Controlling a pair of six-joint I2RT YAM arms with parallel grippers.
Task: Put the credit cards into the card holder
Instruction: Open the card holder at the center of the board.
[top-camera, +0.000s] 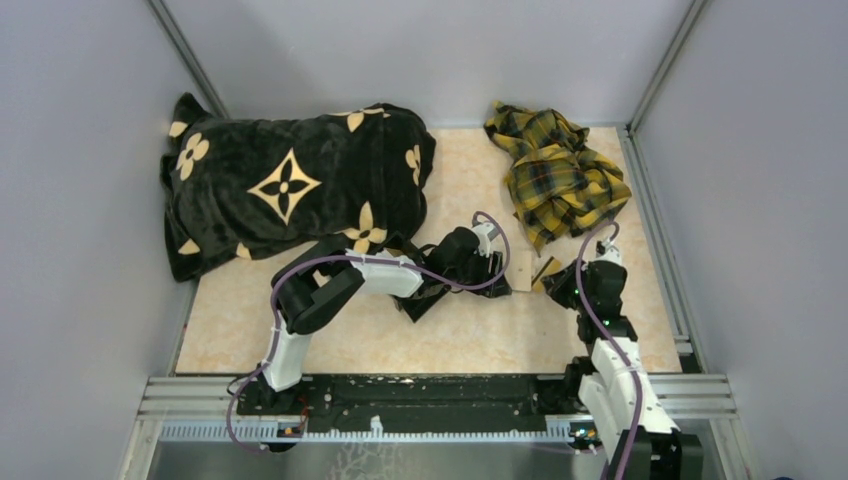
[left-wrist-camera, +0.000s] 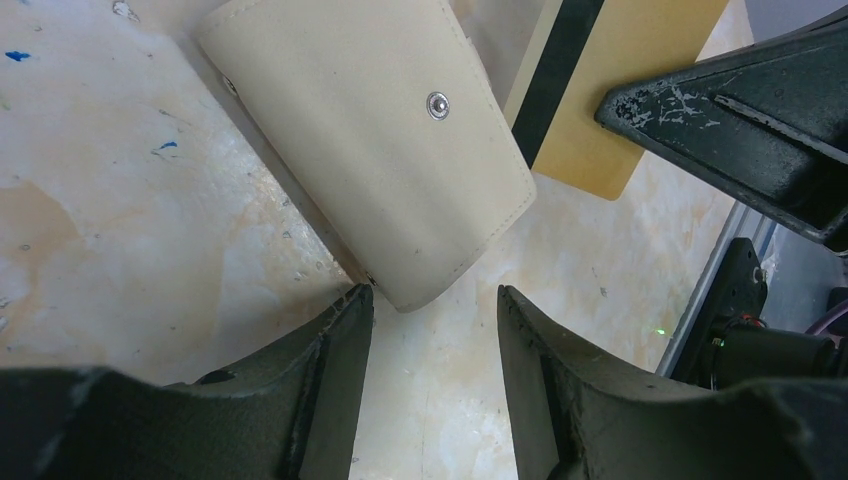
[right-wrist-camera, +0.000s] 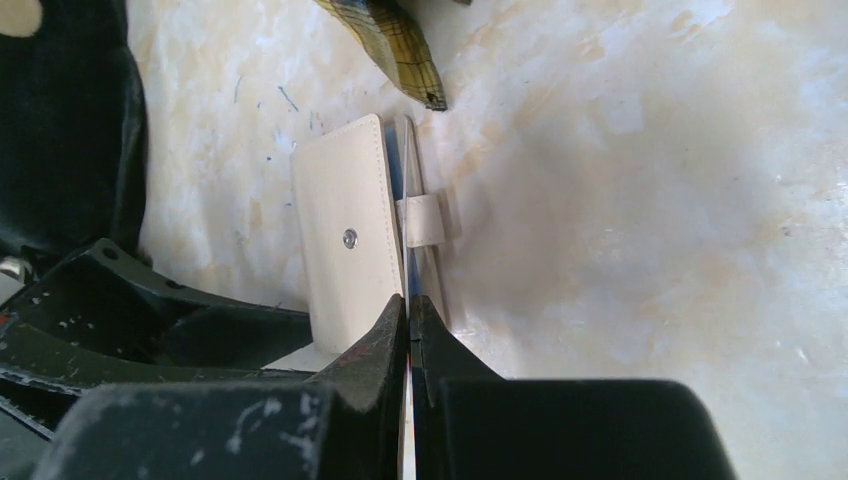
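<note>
Nearest, above the table (top-camera: 450, 340): right gripper (right-wrist-camera: 410, 300) pinched flat on a thin card (left-wrist-camera: 630, 50). Reads edge-on from its own wrist, and as a tan face with a dark stripe from the left wrist. Beside it, left gripper (left-wrist-camera: 435, 295) spread open and holding nothing, fingertips (left-wrist-camera: 340, 330) flanking the near corner of the holder (left-wrist-camera: 370, 150). Contact between the left tip and that corner: not decidable.

Just beyond: holder flat on the table between the two grippers, snap (left-wrist-camera: 437, 105) facing up, tab (right-wrist-camera: 420, 220) at the edge beside the card. Runs lengthwise straight away from the right gripper, parallel to the card's edge, with the card just beside the tab edge. Makes the right arm the likely one for the insertion. Probably calls for a small sideways shift of the card's leading edge towards the holder, with the left gripper well placed to steady it.

Hard to make out: holder open or folded, position of any slot mouth, presence of further cards. Card cut off by the top of the left-wrist view. Holder and card both visible between the grippers from above.

Farthest: plaid cloth (top-camera: 555, 170) at back right, black blanket (top-camera: 290, 185) at back left.
</note>
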